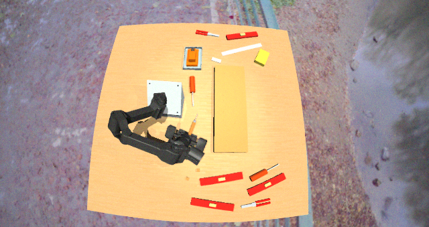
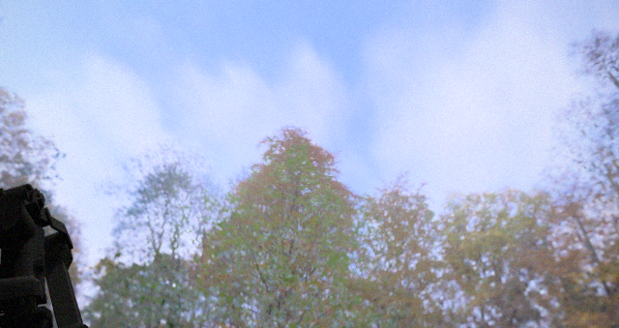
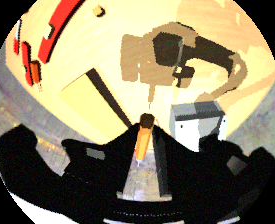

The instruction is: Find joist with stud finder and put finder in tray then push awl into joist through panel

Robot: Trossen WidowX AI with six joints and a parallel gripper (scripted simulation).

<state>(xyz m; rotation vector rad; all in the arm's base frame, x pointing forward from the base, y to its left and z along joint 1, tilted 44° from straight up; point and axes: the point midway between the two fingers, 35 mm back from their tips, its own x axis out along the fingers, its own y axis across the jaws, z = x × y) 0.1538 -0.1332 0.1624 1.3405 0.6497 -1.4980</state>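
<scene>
My gripper (image 1: 190,136) (image 3: 145,125) is shut on the awl (image 1: 192,128) (image 3: 144,144), which has an orange-brown handle and a thin metal tip. It is above the table, left of the floor panel's lower half in the top view. The awl looks tilted, not upright, its tip toward the top of that view. The yellowish floor panel (image 1: 230,110) (image 3: 88,102) lies flat. The orange stud finder (image 1: 192,57) lies in the grey tray (image 1: 200,58) at the upper left of the panel. The joist is hidden. The exterior view shows only part of the arm.
An orange screwdriver (image 1: 192,84) lies between the white base plate (image 1: 172,100) (image 3: 198,131) and the panel. Red levels (image 1: 231,177) (image 1: 212,204) (image 1: 266,184) and another screwdriver (image 1: 258,175) lie below the panel. A yellow block (image 1: 261,57) and white strip (image 1: 241,49) lie above it.
</scene>
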